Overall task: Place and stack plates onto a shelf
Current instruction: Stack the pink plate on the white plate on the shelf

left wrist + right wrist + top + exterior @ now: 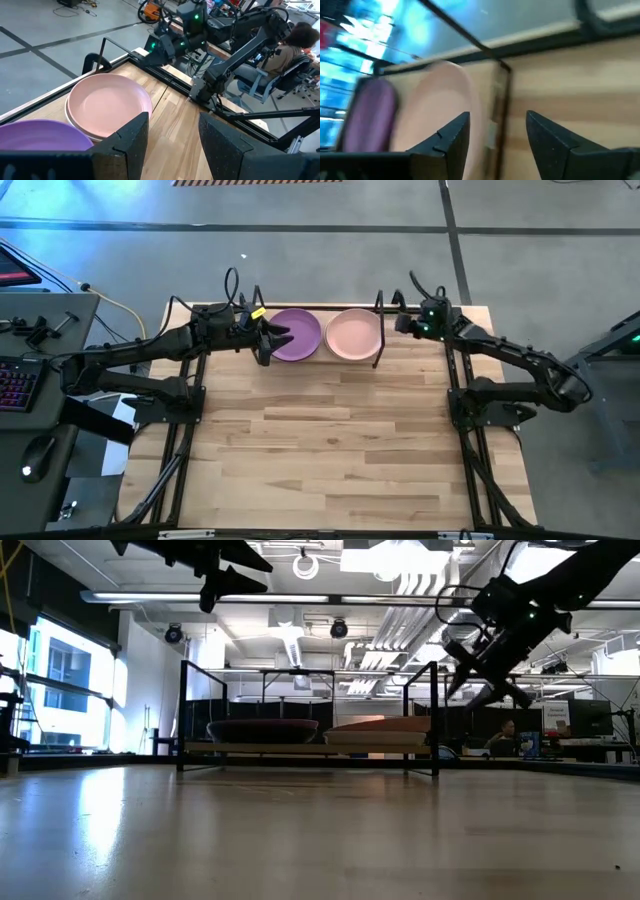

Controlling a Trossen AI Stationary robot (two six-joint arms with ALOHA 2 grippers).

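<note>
The shelf [322, 358] stands at the table's far edge. On it the purple plate [296, 335] lies to the left and the pale pink plate [353, 335] to the right. The pink plate [107, 102] rests on a cream-white plate whose rim [82, 129] shows beneath it. The black plate is not in view. My left gripper [268, 340] is open above the purple plate's left side, well above the shelf [215, 580]. My right gripper [400, 323] is open in the air beside the shelf's right upright [480, 680].
Black wire uprights [434, 715] frame both ends of the shelf. The wooden tabletop [330, 440] stretches from the shelf to the near edge. A keyboard and mouse lie on a desk [30, 370] to the left. A person [295, 40] sits beyond the table's right side.
</note>
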